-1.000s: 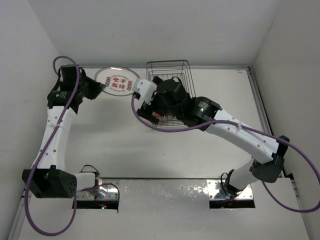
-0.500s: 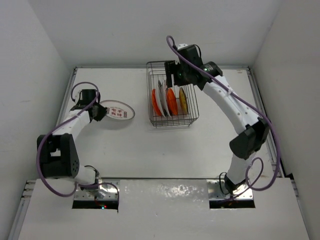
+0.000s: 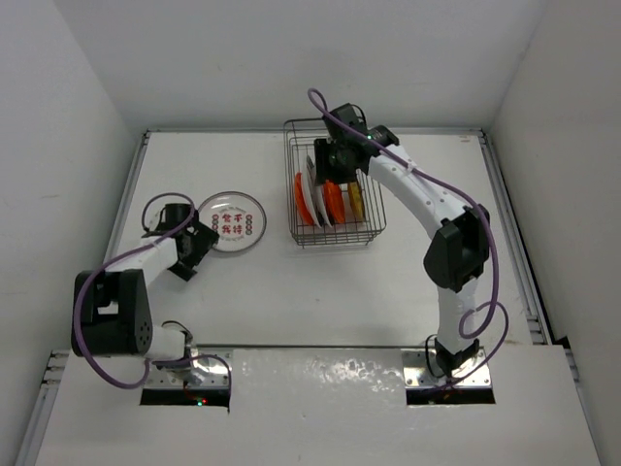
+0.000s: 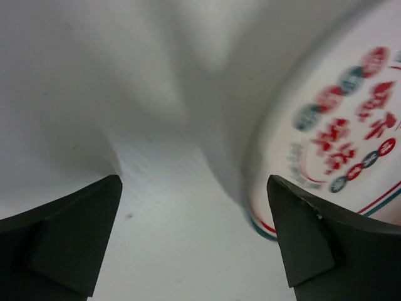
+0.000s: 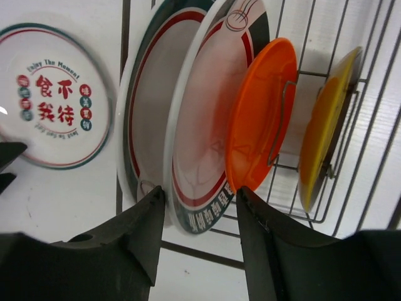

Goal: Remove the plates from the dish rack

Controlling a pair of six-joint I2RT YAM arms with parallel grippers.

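Observation:
The dark wire dish rack (image 3: 374, 216) stands at the back middle of the table. In it stand an orange plate (image 3: 303, 201), white plates (image 3: 315, 184), a second orange one (image 3: 333, 201) and a yellowish-brown one (image 3: 356, 194). My right gripper (image 3: 330, 165) reaches down into the rack. Its jaws (image 5: 199, 197) are open, one on each side of the lower rim of a white plate with a red-and-teal ring (image 5: 207, 132); an orange plate (image 5: 260, 113) stands just right of it. A white plate with red characters (image 3: 233, 221) lies flat on the table. My left gripper (image 3: 197, 245) is open beside its near-left rim (image 4: 338, 125).
The rack's wires (image 5: 369, 94) and dividers run close around my right fingers. The yellowish-brown plate (image 5: 329, 125) leans at the rack's right end. White walls enclose the table on three sides. The arms' bases (image 3: 184, 374) sit at the near edge.
My left gripper has opened and let go of the white plate, which now lies flat. My right gripper has come down onto the rack, and its jaws have narrowed around a white plate.

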